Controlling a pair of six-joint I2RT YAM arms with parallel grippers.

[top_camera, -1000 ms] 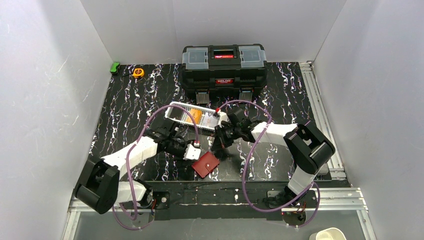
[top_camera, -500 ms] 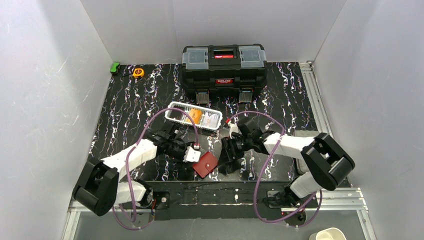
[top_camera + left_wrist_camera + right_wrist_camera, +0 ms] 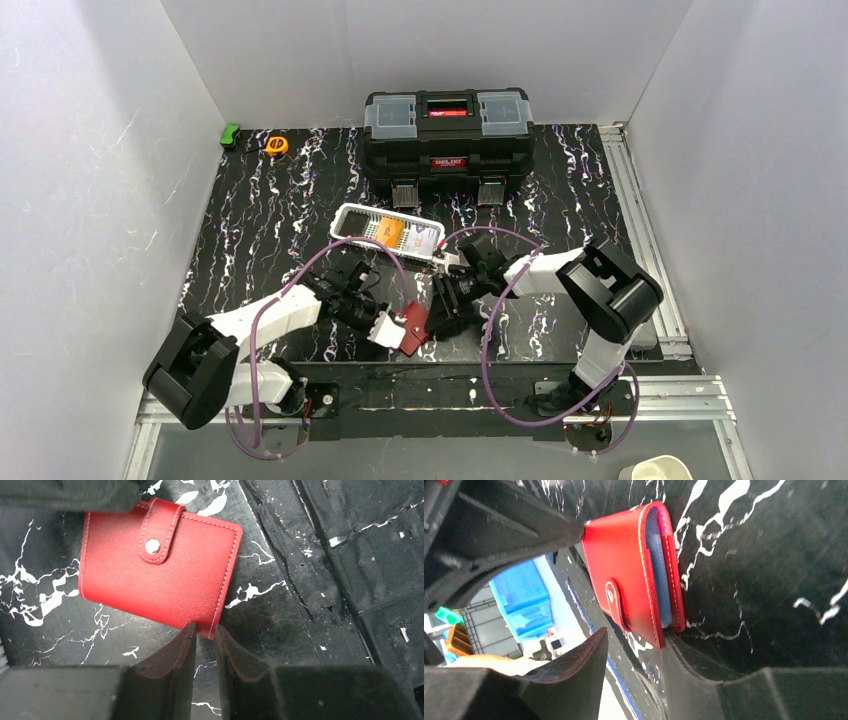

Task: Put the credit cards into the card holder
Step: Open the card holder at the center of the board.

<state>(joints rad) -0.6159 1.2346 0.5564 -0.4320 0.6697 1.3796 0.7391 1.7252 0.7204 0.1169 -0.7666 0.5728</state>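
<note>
The red card holder (image 3: 414,324) is snapped closed and tipped up off the black table, close to its front edge. My left gripper (image 3: 205,627) is shut on one corner of the card holder (image 3: 165,580). From the other side, my right gripper (image 3: 636,636) stands open, and the lower corner of the card holder (image 3: 624,560) sits between its spread fingers. Light blue plastic sleeves show between the holder's two covers. Credit cards, an orange one (image 3: 394,232) on top, lie in the white basket.
The white mesh basket (image 3: 351,222) stands just behind the two grippers. A big black toolbox (image 3: 447,140) is at the back. A yellow tape measure (image 3: 276,145) and a green object (image 3: 230,134) lie at the back left.
My left gripper has closed onto the holder's corner and tipped it up from lying flat. My right gripper came left, opened, and moved in beside the holder.
</note>
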